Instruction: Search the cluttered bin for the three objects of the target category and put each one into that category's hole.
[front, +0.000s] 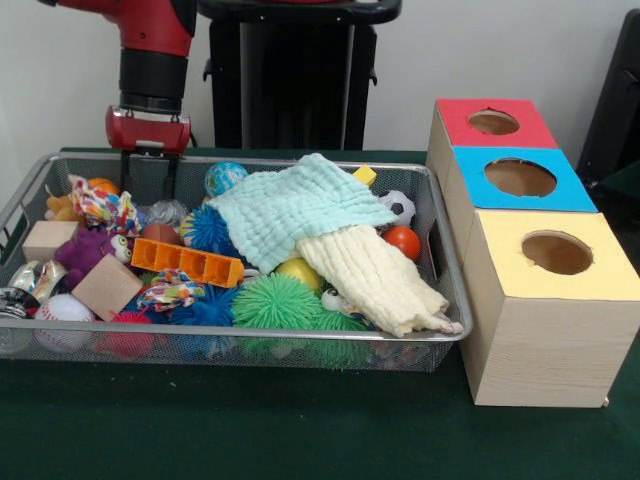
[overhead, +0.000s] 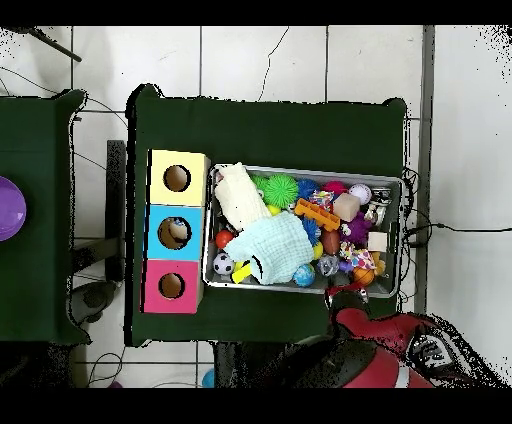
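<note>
The bin (front: 250, 336) of silver wire mesh sits on the green table, full of toys; it also shows in the overhead view (overhead: 300, 168). A mint cloth (front: 295, 205) and a cream cloth (front: 370, 275) cover its right half. The hole (front: 520, 177) in the blue top is in the middle of three boxes to the right of the bin, and shows in the overhead view (overhead: 173, 232) too. My gripper (front: 148, 178) hangs over the bin's far left corner, open and empty, with its fingertips (front: 126, 180) well down inside the bin, by a clear ball.
The red-topped box (front: 492, 122) and the yellow-topped box (front: 556, 253) flank the blue one. The bin holds green spiky balls (front: 275, 300), a blue spiky ball (front: 210, 228), an orange block (front: 188, 262), wooden blocks (front: 105, 287), a baseball (front: 62, 310), a red ball (front: 403, 242) and a globe ball (front: 224, 178).
</note>
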